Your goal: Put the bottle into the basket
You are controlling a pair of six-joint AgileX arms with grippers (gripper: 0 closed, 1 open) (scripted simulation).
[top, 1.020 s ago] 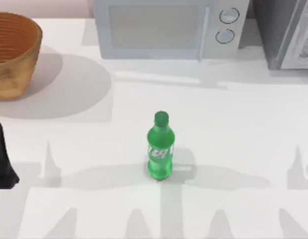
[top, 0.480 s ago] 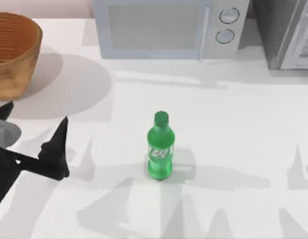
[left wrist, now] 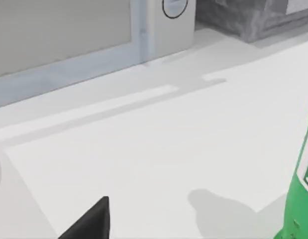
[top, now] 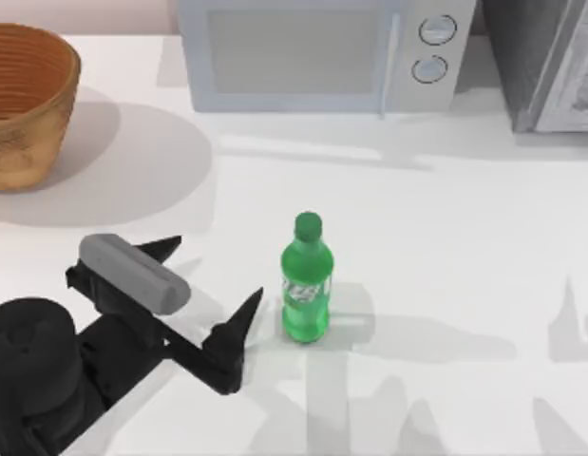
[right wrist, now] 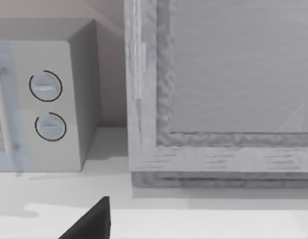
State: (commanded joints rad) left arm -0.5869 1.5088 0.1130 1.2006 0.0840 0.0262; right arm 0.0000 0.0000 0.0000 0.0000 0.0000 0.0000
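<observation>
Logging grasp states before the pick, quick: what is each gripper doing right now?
Left gripper: open, holding nothing, just left of the bottle.
Right gripper: open, holding nothing.

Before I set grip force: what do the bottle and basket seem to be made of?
The bottle looks like thin green translucent plastic, glossy, with a paper-like label. The basket looks like woven wicker, tan and matte, with ribbed walls. Both are rendered, so this is only a guess.
</observation>
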